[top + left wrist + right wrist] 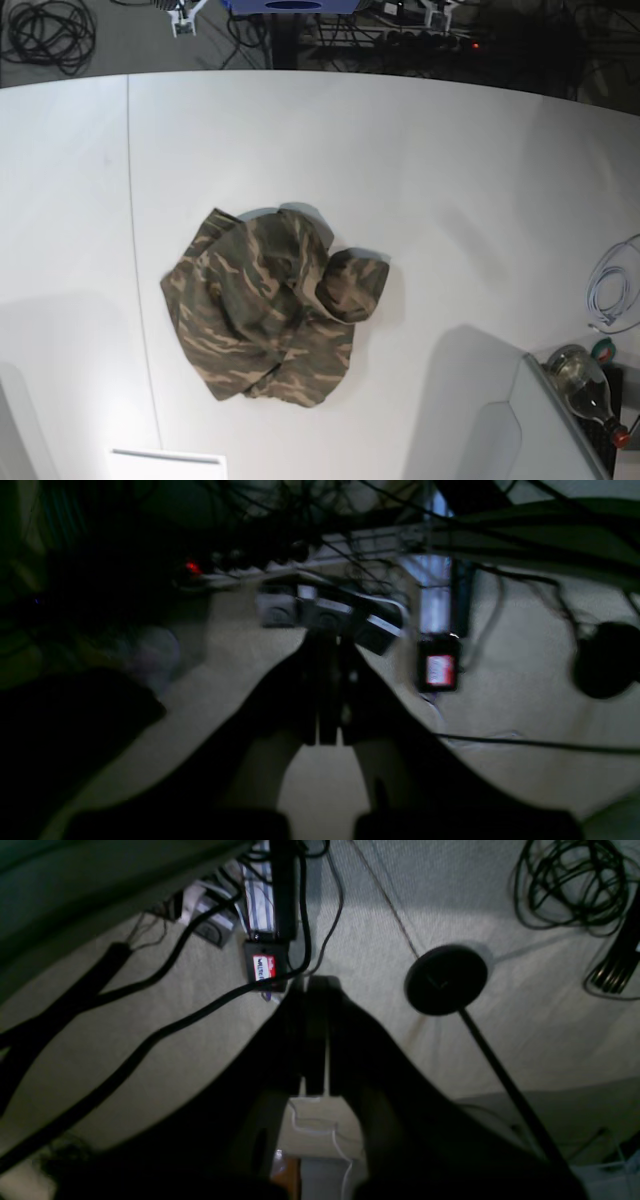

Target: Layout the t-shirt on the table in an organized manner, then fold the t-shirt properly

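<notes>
Robotics lab or test workshop, as is shown by the rigged surroundings: a big white table (420,170) is ringed by carpeted floor (525,1005) strewn w/ coiled cables (570,885), a power strip (425,40) w/ red light, plug-in adapters (327,615) and a round black stand base (445,980).

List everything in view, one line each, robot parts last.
t-shirt: one, camouflage green, brown and tan, crumpled on the table left of centre.
table: one, white, filling the base view.
cable: one, white, coiled at the table's right edge.
bottle: one, clear, lower right corner.
black cables: one coil on the floor, top left.
left claw: one, dark, shut, over the floor.
right claw: one, dark, shut, over the floor.
</notes>
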Tool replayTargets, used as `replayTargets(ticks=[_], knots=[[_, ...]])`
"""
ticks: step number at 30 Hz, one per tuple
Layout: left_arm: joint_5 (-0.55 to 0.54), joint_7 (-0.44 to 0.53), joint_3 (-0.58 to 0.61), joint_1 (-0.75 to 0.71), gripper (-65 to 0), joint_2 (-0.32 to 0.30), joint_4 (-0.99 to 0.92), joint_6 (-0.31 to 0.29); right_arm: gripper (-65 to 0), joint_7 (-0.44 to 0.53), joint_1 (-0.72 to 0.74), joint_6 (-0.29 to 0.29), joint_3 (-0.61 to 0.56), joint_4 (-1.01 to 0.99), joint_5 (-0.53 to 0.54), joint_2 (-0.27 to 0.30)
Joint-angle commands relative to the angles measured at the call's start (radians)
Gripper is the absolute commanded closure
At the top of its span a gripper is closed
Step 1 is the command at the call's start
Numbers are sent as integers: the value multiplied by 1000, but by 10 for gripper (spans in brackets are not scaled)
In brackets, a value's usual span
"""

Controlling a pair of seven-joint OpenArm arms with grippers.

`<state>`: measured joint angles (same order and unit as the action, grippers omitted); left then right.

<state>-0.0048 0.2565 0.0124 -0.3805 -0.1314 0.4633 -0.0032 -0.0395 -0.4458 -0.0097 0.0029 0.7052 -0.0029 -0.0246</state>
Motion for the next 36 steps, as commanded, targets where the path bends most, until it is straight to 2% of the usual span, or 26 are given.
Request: replayTargets(ticks=[1,6,10,16,19,22,25,31,34,36], knots=[[-1,8,-7,-48,0,-15,58,2,0,-23,-52,3,3,97,5,2],[-2,2,-15,-209,0,-47,303,2,0,-153,-224,3,3,463,4,10],[-4,4,-16,-311,0,-69,470,2,0,-211,-301,3,4,672,2,21],[-4,-1,-98,-444,0,-87,794,2,0,-331,-339,3,108,928,1,19],[-4,-4,-137,-463,0,-89,911,2,0,-345,-327,4,147,1013,1,19],[-4,-98,-164,-437,0,-89,1018,2,0,-351,-268,4,151,1092,1,19],[-4,-245,-170,-378,0,-89,1129,2,0,-351,-193,4,142,1132,1,16],[-4,-375,-171,-217,0,-90,1179,1,-5,-353,-41,4,-45,1134,1,18],[-4,-454,-171,-143,0,-90,1178,1,-78,-394,22,1,-159,1137,-1,16],[-4,-507,-171,-102,0,-90,1179,1,-171,-454,77,0,-225,1135,-1,15]])
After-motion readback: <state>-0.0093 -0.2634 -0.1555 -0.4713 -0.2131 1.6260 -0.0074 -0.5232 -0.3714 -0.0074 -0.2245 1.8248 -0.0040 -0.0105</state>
